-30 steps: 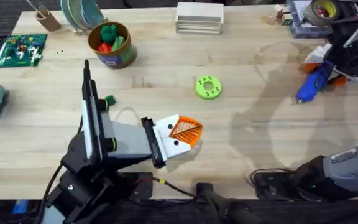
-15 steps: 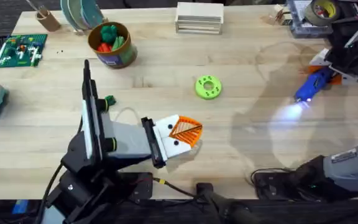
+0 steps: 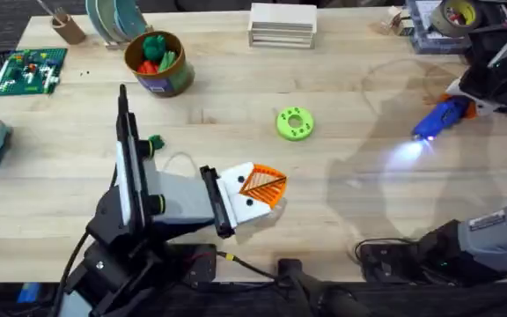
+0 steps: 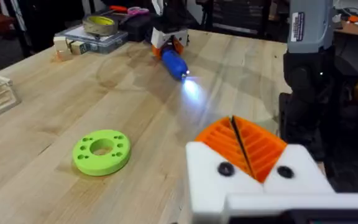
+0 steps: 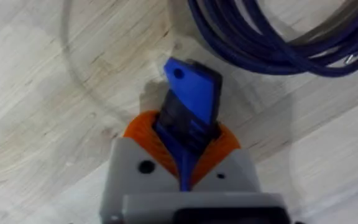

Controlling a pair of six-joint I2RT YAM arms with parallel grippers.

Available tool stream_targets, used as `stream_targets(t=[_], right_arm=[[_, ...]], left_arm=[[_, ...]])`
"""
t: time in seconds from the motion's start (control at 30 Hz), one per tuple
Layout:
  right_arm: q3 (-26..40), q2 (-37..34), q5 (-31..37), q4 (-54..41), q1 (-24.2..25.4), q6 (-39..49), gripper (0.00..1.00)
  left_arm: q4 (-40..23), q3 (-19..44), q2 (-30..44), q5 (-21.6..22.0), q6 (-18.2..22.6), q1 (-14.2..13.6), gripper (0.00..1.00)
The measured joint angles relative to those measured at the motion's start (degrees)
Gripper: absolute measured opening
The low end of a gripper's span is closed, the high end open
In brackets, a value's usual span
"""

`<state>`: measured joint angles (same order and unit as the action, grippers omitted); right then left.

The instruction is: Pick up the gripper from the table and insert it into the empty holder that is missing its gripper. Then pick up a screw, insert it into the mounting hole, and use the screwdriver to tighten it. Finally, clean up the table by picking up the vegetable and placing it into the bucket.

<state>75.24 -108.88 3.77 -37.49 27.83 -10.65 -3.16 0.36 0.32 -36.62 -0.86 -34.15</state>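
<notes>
Two arms work at one light wooden desk (image 3: 350,229). The left end effector (image 3: 262,189) rests low near the desk's front middle, its two white holder blocks (image 4: 260,180) carrying two orange ribbed fingers (image 4: 244,142) pressed face to face, so it is closed with nothing between them. The right end effector (image 3: 465,97) is at the far right edge of the desk and is clamped on one screwdriver (image 3: 437,120) with a bright blue handle; in the right wrist view the blue body (image 5: 188,112) sits gripped between the orange pads (image 5: 145,134). The screwdriver points toward the desk's middle, and a bright patch of light (image 3: 405,154) lies on the wood just ahead of its tip. One bright green disc (image 3: 295,123) with a ring of holes lies flat near the centre, well apart from both end effectors. One tiny dark green vegetable (image 3: 155,142) lies on the desk beside the left arm's upper link. One round brown-gold bucket (image 3: 157,75) with a blue band stands at the back, left of centre; it holds toys in red and green. At the back edge stands one stack of pale boards (image 3: 282,25), and at the far right corner one roll of tape (image 3: 458,14) on a tray. A coil of blue cable (image 5: 278,37) lies on the wood near the right end effector.
</notes>
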Motion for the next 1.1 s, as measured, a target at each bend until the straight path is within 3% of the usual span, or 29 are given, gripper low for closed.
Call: stream_targets(t=[0.67,1.1], right_arm=[[0.7,0.8,-1.3,-2.1,-0.1,0.0,0.032],[0.7,17.9,-1.7,-5.0,-3.1,0.0,0.032]], left_arm=[[0.0,0.0,0.0,0.0,0.0,0.0,0.004],[0.0,0.0,0.0,0.0,0.0,0.0,0.004]])
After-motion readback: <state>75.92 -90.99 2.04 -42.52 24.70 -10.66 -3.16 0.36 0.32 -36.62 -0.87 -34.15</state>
